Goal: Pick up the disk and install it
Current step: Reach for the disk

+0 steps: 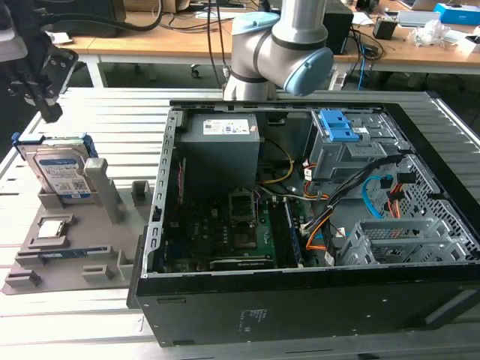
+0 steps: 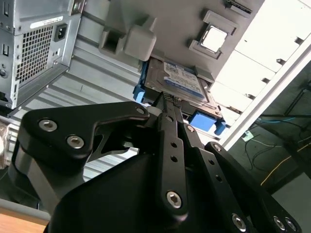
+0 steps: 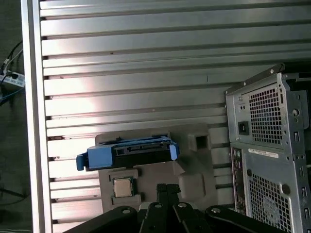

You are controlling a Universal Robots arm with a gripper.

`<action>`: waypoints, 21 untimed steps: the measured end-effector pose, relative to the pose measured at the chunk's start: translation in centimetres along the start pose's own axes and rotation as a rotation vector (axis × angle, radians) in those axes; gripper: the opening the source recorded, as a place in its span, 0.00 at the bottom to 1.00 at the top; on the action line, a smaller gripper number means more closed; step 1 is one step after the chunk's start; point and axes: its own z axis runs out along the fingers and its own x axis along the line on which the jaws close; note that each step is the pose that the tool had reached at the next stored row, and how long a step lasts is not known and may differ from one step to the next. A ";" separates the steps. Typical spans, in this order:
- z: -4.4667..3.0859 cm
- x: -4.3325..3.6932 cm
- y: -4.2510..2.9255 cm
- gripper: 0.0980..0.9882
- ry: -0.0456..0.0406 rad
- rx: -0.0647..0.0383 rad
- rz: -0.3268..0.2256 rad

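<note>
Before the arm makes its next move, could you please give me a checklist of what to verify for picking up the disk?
1. Disk standing upright in the grey holder: ok.
2. Gripper close to the disk but apart from it in the exterior view: ok.
3. Processor chip lying flat in its own pocket, clear of the disk: ok.
4. Computer case open on top: ok.
5. Drive cage empty and reachable: cannot tell.
</note>
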 end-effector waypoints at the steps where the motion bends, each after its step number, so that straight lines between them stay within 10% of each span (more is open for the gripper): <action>1: -0.01 0.29 -0.03 0.01 0.0000 0.000 0.000; 21: -0.14 6.23 -0.47 0.01 0.0000 0.000 0.000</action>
